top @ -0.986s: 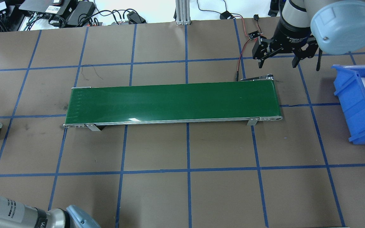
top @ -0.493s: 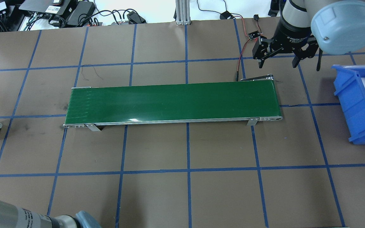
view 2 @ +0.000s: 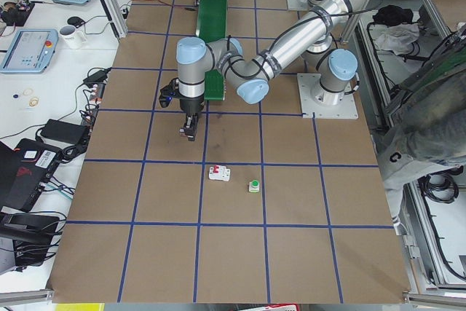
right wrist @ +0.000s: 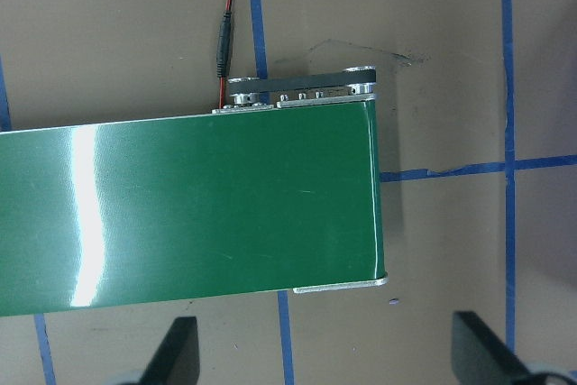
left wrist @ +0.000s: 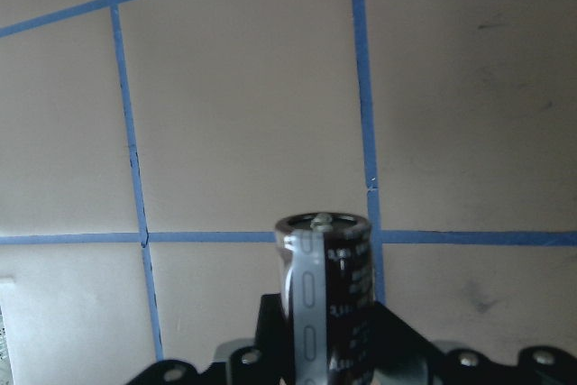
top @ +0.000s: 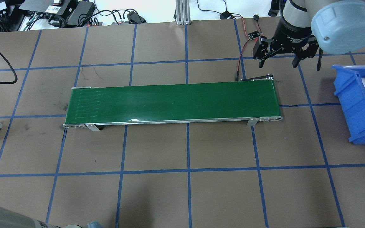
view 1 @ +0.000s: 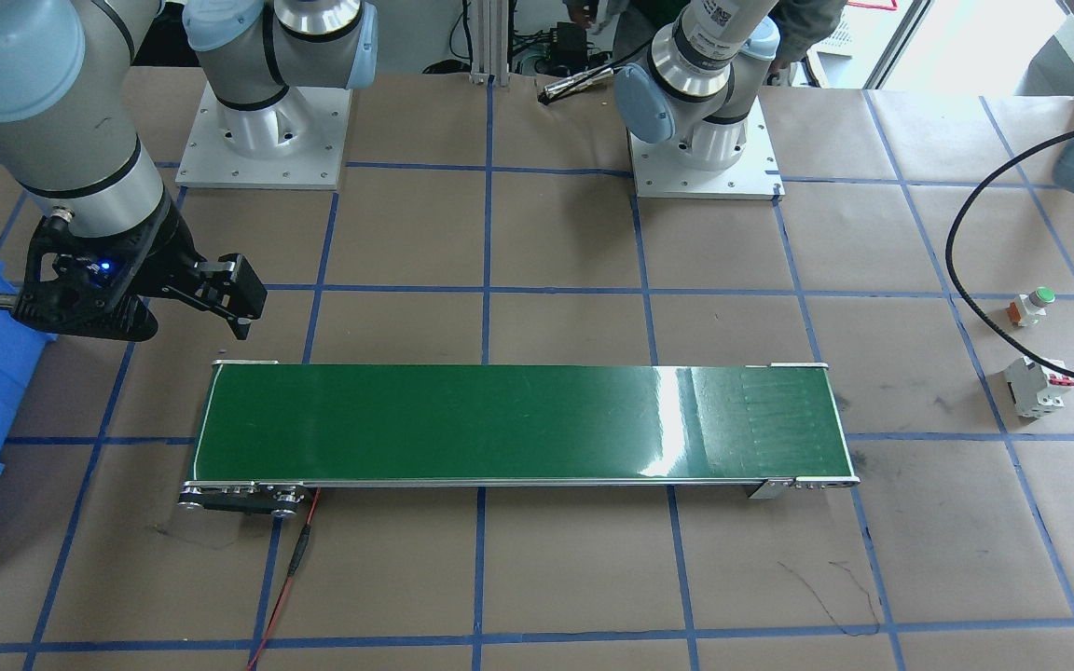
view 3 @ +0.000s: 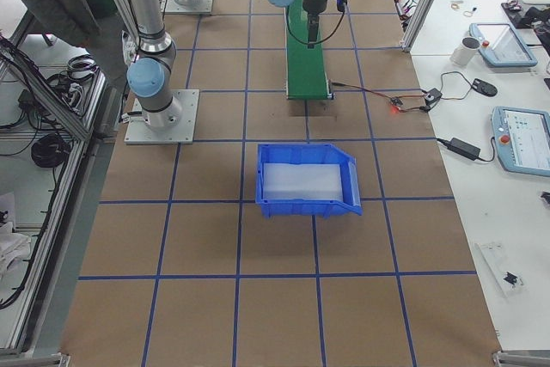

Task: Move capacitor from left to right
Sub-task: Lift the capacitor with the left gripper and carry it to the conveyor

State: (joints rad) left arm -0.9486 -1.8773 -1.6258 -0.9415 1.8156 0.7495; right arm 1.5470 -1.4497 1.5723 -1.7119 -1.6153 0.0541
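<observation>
Carrying, swinging in toward the long green conveyor belt point(top: 169, 101) with dark silver-striped cylindrical capacitor point(left wrist: 326, 286) clamped in left gripper point(view 2: 188, 131), right gripper point(top: 277, 65) spread open.

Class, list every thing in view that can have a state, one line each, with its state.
Left gripper: shut on the capacitor.
Capacitor: held above the table.
Right gripper: open, holding nothing.
Belt: nothing on it.
Bin: upright, white sheet inside.
Breaker: resting on the table, ungripped.
Button: resting on the table, ungripped.
</observation>
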